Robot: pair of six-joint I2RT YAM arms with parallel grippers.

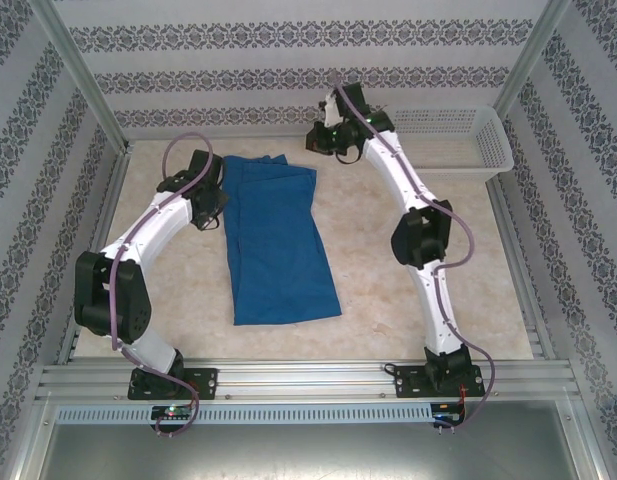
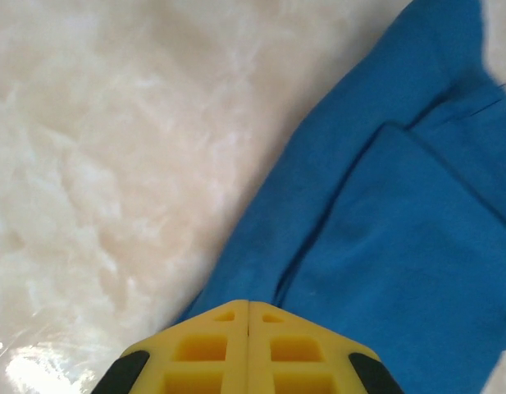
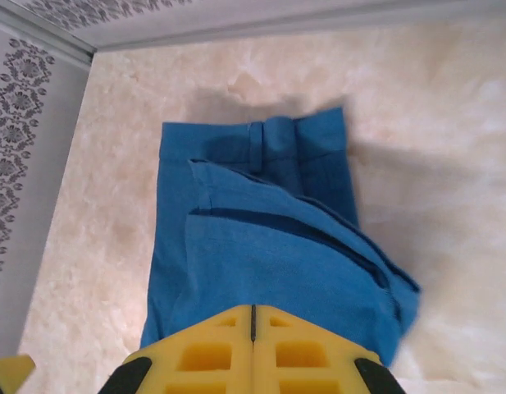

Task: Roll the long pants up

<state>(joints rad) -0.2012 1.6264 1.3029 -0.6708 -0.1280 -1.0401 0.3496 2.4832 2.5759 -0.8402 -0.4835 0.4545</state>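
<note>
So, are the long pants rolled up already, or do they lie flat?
Flat, not rolled. The long pants lie stretched out on the table, layers overlapping, no roll at either end.

Looks like a robot lab test cell dressed up to feel homey, not somebody's actual house. The walls [image 1: 288, 85] are flat panels in striped floral wallpaper, held between bare aluminium frame posts [image 1: 81, 78]. The tabletop [image 1: 373, 280] has a beige marble-look finish. The left arm [image 1: 138, 240] and right arm [image 1: 408, 190], both white and black, are bolted to a slotted metal rail [image 1: 308, 378] along its near edge, with purple cables [image 1: 472, 240] looping off them. The household props on it are a white mesh basket [image 1: 458, 135] in the back right corner and the long pants [image 1: 278, 240] lying flat.
</note>
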